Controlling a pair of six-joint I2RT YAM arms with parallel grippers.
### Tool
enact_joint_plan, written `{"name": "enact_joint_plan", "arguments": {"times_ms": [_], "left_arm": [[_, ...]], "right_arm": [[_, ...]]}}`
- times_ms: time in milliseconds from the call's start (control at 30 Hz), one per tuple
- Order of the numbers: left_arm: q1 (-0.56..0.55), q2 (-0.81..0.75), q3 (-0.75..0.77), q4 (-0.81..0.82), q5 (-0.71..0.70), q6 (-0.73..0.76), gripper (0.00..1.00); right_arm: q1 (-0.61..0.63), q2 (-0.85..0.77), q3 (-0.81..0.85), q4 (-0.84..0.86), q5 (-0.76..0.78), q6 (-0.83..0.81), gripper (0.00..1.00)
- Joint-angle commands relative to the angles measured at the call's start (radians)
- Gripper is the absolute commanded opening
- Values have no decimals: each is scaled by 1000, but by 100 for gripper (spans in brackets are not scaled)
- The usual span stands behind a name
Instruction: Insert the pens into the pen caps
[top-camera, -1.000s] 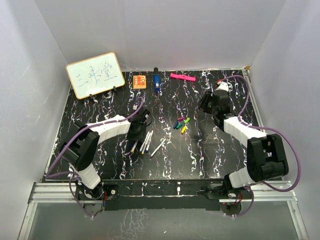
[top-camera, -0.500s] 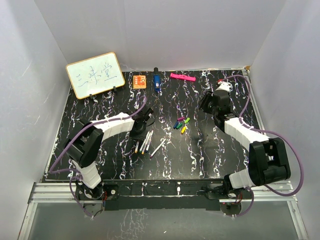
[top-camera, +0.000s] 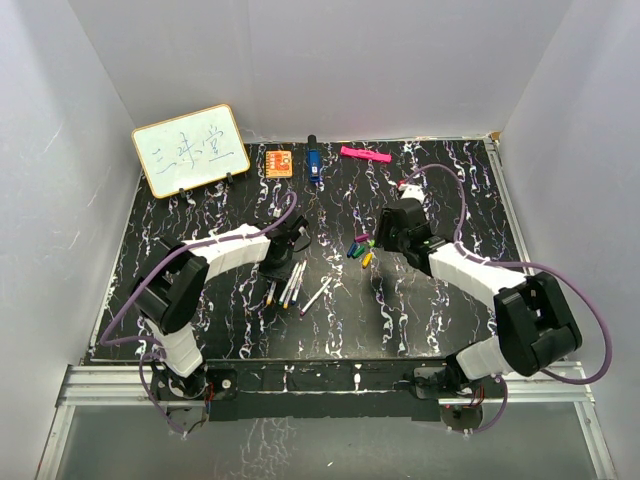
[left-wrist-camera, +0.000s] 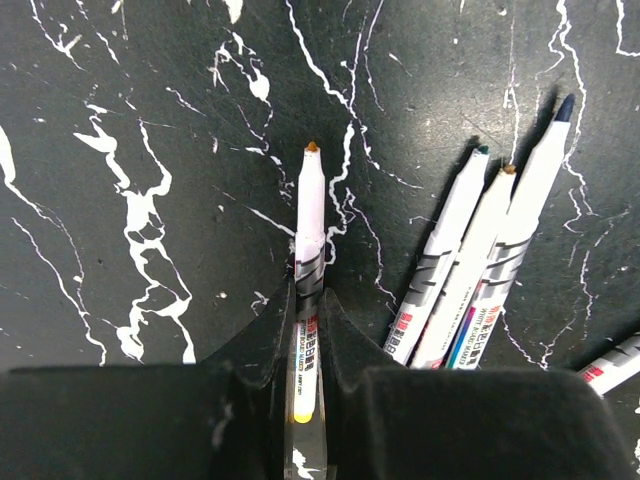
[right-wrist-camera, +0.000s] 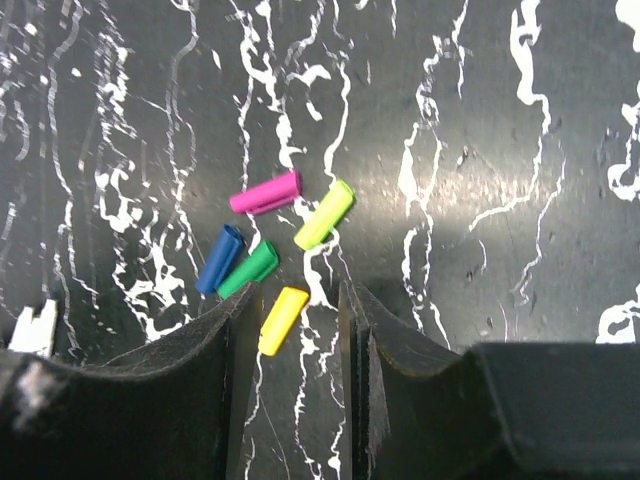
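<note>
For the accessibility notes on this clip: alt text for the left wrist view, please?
The left claw is shut on a white pen with a brownish tip, pointing away from the camera over the black marbled table. Three more white pens lie bunched to its right, and a fifth pen shows its end at the right edge.

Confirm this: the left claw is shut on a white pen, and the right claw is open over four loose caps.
Not four: the right wrist view shows five, a pink cap, lime cap, blue cap, green cap and yellow cap. The rest holds: the left claw is shut on a white pen, and the right claw is open over the caps.
</note>
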Motion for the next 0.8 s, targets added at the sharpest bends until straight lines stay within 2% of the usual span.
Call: {"name": "enact_joint_plan", "arguments": {"times_ms": [0, 200, 400, 767], "left_arm": [[5, 36, -35, -39, -46, 34, 0], [5, 81, -29, -80, -57, 30, 0], [5, 70, -50, -54, -31, 32, 0], [5, 56, -62, -17, -6, 53, 0]], "right_arm": [[25, 20, -9, -45, 69, 36, 36], [87, 81, 27, -95, 113, 54, 36], [133, 128, 53, -109, 152, 71, 36], [157, 176, 93, -109, 176, 94, 36]]}}
